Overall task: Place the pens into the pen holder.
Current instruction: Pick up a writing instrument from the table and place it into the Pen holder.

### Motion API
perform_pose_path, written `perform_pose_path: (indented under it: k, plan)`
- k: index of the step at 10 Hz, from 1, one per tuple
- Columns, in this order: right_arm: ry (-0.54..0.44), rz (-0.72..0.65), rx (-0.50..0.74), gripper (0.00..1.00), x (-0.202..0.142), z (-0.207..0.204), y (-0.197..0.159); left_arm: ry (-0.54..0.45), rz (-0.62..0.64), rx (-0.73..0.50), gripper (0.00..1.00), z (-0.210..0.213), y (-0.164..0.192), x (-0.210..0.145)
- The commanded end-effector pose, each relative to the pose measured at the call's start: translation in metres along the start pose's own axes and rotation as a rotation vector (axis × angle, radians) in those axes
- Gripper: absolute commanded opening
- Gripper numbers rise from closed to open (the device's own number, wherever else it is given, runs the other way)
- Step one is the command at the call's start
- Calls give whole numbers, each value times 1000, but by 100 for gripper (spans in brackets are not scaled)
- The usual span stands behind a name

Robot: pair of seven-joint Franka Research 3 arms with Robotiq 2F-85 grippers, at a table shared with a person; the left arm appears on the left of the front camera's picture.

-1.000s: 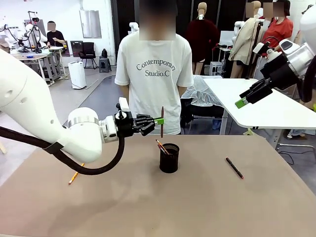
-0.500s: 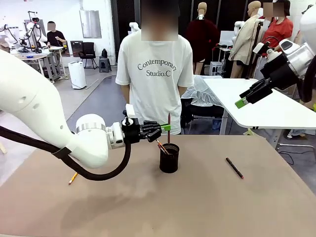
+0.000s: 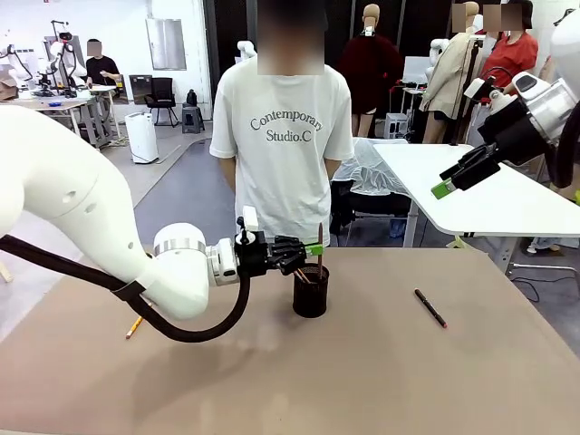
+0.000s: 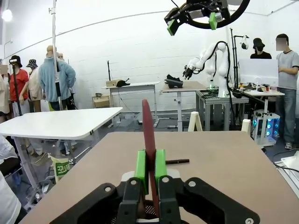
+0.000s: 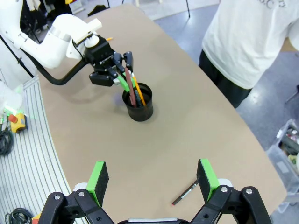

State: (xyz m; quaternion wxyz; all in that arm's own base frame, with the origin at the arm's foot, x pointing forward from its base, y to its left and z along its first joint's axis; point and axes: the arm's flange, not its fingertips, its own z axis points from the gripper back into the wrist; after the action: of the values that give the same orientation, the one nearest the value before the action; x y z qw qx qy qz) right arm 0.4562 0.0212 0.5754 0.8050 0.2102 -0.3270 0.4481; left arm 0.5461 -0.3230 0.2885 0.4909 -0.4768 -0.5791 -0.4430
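Note:
My left gripper (image 3: pixel 314 249) is shut on a reddish-brown pen (image 3: pixel 320 237), held upright with its lower end just inside the black mesh pen holder (image 3: pixel 310 294). In the left wrist view the pen (image 4: pixel 148 130) stands between the green pads of that gripper (image 4: pixel 150 164). An orange pencil (image 5: pixel 140 97) leans inside the holder (image 5: pixel 138 109). A black pen (image 3: pixel 430 308) lies on the table to the right, and a yellow pencil (image 3: pixel 134 326) lies at the left. High at the right, my right gripper (image 3: pixel 450 182) hangs open with nothing between its fingers.
A person in a white T-shirt (image 3: pixel 285 136) stands at the table's far edge, just behind the holder. A white table (image 3: pixel 489 195) stands beyond at the right. Bare brown tabletop (image 3: pixel 362 381) stretches in front of the holder.
My left gripper has carried the reddish-brown pen rightward and down, from over the left part of the holder to over its right part, the pen's tip now in the cup. The right arm has stayed still.

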Motion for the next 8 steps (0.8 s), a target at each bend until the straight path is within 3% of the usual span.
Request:
perform_pose_path:
  k: [1, 2, 3, 7, 8]
  plan:
    - [-3, 2, 3, 100, 1, 1, 0, -2, -9, -28, 0, -3, 6, -1]
    - [-3, 2, 3, 100, 1, 1, 0, 1, -5, -26, 5, -2, 7, -2]
    - [-3, 2, 3, 100, 1, 1, 0, 0, -6, -18, 19, -3, 5, -2]
    - [-3, 2, 3, 100, 1, 1, 0, 2, -5, -21, 95, -1, 6, -1]
    - [-3, 2, 3, 100, 1, 1, 0, 0, -6, -19, 100, -1, 6, 0]
